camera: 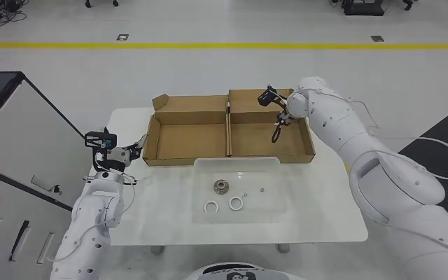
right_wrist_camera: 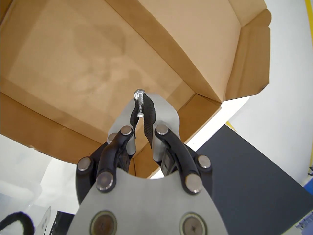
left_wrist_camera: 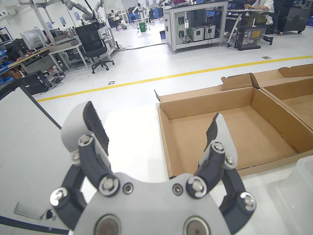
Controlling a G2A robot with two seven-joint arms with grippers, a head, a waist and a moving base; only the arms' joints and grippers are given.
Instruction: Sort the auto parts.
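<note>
My right gripper [right_wrist_camera: 141, 110] is shut on a small silver bolt [right_wrist_camera: 139, 103], hex head pointing away, above the floor of the right cardboard box [right_wrist_camera: 80, 50]. In the top view that gripper [camera: 277, 133] hangs over the right box [camera: 294, 143]. My left gripper [left_wrist_camera: 156, 125] stands open and holds nothing at the table's left edge, beside the left cardboard box [left_wrist_camera: 220, 133]; in the top view this gripper [camera: 137, 148] sits just left of the left box [camera: 183, 143]. A clear plastic bin [camera: 199, 183] holds a metal bearing [camera: 221, 186], two white rings [camera: 211, 206] [camera: 236, 204] and small bits.
The two brown boxes stand side by side at the back of the white table [camera: 329, 217], with the bin in front of them. A dark mat [right_wrist_camera: 244, 172] lies on the floor beyond the table's right side. A white panel [left_wrist_camera: 24, 135] stands left of the table.
</note>
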